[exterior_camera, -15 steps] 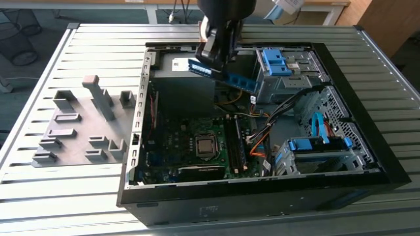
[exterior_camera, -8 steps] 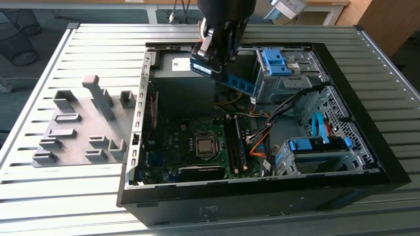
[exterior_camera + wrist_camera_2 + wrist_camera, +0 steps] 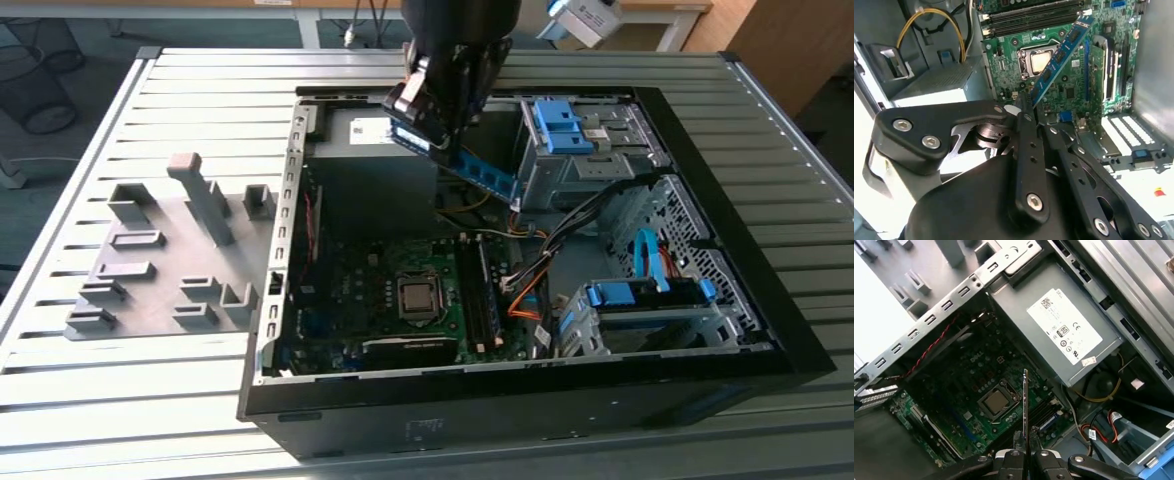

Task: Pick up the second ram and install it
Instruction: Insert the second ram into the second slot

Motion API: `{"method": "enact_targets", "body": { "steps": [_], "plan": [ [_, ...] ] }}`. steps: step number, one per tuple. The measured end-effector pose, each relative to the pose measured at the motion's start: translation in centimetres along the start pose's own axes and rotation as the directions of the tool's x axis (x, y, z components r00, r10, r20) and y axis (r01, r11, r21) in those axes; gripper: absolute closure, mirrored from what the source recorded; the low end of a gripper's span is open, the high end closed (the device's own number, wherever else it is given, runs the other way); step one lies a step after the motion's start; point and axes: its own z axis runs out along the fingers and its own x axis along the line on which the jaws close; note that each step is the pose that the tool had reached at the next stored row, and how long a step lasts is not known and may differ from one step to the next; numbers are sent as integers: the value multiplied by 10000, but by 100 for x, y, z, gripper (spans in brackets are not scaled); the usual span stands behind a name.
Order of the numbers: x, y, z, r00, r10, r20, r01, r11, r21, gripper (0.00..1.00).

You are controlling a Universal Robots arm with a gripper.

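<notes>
Second ram [image 3: 1061, 52], white sticker unreadable, clamped in closed pincer [image 3: 1024, 107] above motherboard [image 3: 1074, 90].

I see the second ram [image 3: 481, 172] in the upper middle of the exterior view, a thin blue-green stick with dark chips, tilted down toward that view's right, in the air above the open case. In both wrist views [image 3: 1061, 52] [image 3: 1025, 405] it sits mid-frame, edge-on in the first.
</notes>
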Motion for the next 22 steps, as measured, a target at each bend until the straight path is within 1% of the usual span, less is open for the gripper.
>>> {"method": "enact_targets", "body": {
  "steps": [5,11,16,22],
  "plan": [
    [-2,2,5,9984,563,1,-563,9984,7,86],
    [-4,4,9,9932,1167,2,-1167,9932,16,86],
    [-8,7,12,9863,1649,-7,-1649,9863,35,86],
    [-12,11,17,9751,2219,-9,-2219,9751,47,86]
  ]
}}
